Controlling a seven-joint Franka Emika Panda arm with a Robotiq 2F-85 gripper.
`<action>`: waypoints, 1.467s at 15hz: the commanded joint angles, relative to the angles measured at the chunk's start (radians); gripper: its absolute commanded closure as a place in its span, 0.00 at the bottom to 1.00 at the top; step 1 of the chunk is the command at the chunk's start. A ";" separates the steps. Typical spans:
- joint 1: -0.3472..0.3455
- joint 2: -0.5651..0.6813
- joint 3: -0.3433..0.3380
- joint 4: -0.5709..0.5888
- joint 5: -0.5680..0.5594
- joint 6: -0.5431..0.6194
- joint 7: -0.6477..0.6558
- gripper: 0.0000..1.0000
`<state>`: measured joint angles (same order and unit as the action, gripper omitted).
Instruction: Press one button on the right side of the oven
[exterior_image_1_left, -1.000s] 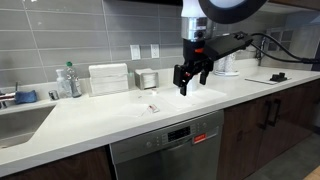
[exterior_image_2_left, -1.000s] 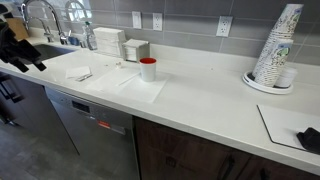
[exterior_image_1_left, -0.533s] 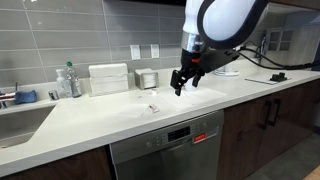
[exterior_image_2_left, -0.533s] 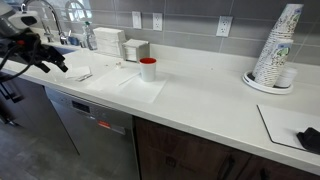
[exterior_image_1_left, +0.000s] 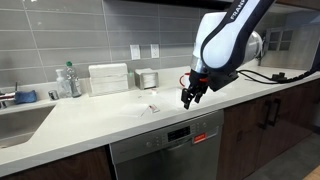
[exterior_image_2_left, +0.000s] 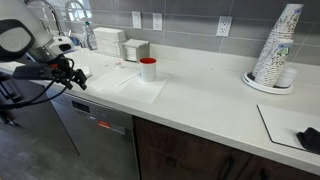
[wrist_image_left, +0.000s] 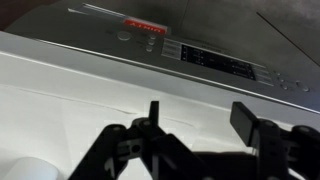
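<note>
The oven is a stainless-steel-fronted appliance under the white counter, also shown in an exterior view. Its dark control strip runs along the top edge with a small black display and a row of buttons to the right of it. My gripper hangs over the counter's front edge, just above the strip, and shows in an exterior view. In the wrist view the gripper is open and empty, its two fingers well apart.
A white cup with a red rim stands on white paper on the counter. Napkin boxes, a bottle and a sink lie along one side. A stack of paper cups stands at the other. Dark brown cabinet doors flank the oven.
The arm has swung down and forward from above the counter to its front edge, over the oven's control strip. The gripper has begun to close.
</note>
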<state>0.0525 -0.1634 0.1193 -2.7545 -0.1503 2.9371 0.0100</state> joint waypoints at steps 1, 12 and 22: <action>0.022 0.096 -0.045 0.000 0.046 0.085 -0.093 0.58; 0.011 0.168 -0.011 0.002 0.635 0.106 -0.559 1.00; -0.015 0.196 -0.056 0.002 0.671 0.135 -0.661 0.99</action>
<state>0.0375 0.0322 0.0637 -2.7522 0.5209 3.0723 -0.6506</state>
